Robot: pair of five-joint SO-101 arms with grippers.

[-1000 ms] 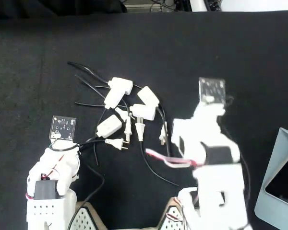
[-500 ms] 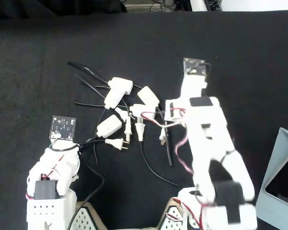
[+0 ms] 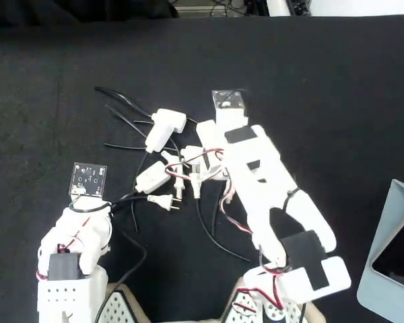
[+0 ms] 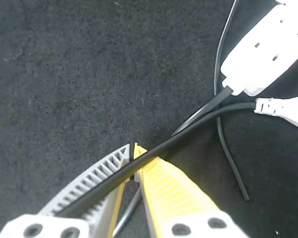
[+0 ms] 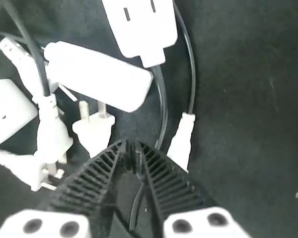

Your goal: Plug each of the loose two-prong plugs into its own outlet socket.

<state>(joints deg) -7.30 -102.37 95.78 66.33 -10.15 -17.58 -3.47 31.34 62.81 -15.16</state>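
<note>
Left fingers [image 4: 164,188]: you are keeping them shut on nothing, under the black cable [image 4: 188,131], which is running out past the tips to a white plug [image 4: 288,110]
Socket block [image 4: 265,47]: lying beyond those tips, just beside the plug, slots showing
Right fingers [image 5: 164,183]: you are hanging them pressed together, gripping nothing that shows
Two-prong plug [image 5: 95,130]: lying loose on the surface [image 5: 248,99] just beside the right tips, prongs facing the long socket body [image 5: 97,74] ahead
Likely reason: you seem to be lining up over it, with opening yet to come

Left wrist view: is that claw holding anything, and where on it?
No. The left gripper is shut on nothing, under the black cable partway along its length, short of its white plug.
</note>
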